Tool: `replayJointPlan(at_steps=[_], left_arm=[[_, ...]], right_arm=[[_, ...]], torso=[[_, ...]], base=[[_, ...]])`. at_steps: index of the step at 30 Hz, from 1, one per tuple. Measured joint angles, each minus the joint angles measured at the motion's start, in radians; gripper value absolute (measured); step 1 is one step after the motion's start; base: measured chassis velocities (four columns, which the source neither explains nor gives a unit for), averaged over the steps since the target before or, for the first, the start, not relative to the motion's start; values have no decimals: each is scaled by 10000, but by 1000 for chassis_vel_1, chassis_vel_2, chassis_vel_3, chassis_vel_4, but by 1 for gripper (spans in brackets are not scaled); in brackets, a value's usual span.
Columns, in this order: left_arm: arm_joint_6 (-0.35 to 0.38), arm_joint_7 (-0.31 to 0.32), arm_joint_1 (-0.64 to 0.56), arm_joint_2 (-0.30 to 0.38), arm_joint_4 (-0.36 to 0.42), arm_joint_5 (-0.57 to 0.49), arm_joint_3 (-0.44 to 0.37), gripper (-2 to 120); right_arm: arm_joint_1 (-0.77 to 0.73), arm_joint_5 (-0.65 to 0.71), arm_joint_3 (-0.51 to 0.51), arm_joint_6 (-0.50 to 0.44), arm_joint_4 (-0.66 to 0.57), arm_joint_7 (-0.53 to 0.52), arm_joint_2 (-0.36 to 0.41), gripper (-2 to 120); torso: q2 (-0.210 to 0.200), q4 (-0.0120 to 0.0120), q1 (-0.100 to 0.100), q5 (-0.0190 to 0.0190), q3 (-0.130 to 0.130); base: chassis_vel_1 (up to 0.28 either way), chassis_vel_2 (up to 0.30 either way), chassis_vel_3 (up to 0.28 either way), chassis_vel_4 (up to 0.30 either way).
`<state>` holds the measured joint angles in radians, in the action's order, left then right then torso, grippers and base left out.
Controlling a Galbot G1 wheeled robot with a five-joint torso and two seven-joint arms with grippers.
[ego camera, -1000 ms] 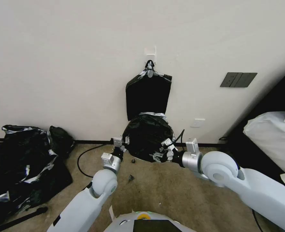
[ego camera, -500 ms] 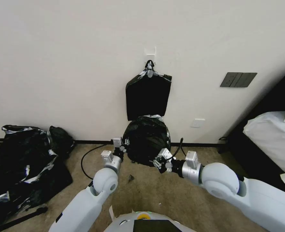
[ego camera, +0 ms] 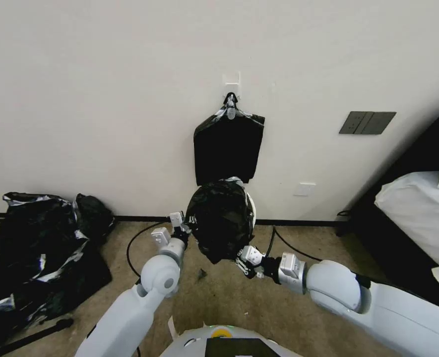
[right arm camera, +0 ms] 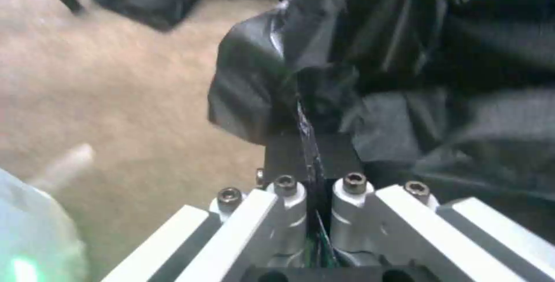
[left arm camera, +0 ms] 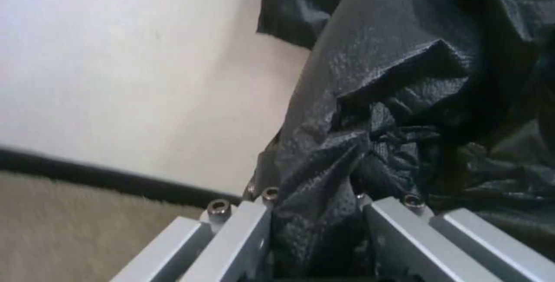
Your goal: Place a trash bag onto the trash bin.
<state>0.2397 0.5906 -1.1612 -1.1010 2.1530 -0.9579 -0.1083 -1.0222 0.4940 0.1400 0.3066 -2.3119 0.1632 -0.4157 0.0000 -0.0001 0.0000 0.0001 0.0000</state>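
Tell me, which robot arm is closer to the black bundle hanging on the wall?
Left. The left end effector grips the trash bag just below the hanging bundle; the right end effector grips lower, farther away.

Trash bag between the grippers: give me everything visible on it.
The thin, wrinkly, glossy black plastic trash bag hangs bunched in front of the wall, covering most of the cream-white round trash bin. The left gripper is shut on its left edge and the right gripper is shut on its lower edge.

The trash bag (ego camera: 220, 223) is thin black plastic, glossy and wrinkled, with fine embossed grain; the carpet (ego camera: 259, 302) looks rough.
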Motion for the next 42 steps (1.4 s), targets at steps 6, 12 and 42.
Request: replayJointPlan(at_steps=[6, 12, 42], left_arm=[[64, 235, -1, 31, 96, -540, -124, 1], [121, 383, -23, 59, 110, -832, -255, 1], [-113, 77, -135, 280, -77, 46, -322, 1]], right_arm=[[-145, -1077, -145, -484, 397, 26, -33, 2], [-559, -1491, -892, -483, 359, 17, 119, 12], [-723, 855, -2507, 1202, -17, -3575, -77, 100]], torso=[[0, 1, 0, 0, 0], [0, 0, 0, -1, 0], [0, 0, 0, -2, 0]], base=[[0, 0, 0, 0], [0, 0, 0, 0], [0, 0, 0, 0]])
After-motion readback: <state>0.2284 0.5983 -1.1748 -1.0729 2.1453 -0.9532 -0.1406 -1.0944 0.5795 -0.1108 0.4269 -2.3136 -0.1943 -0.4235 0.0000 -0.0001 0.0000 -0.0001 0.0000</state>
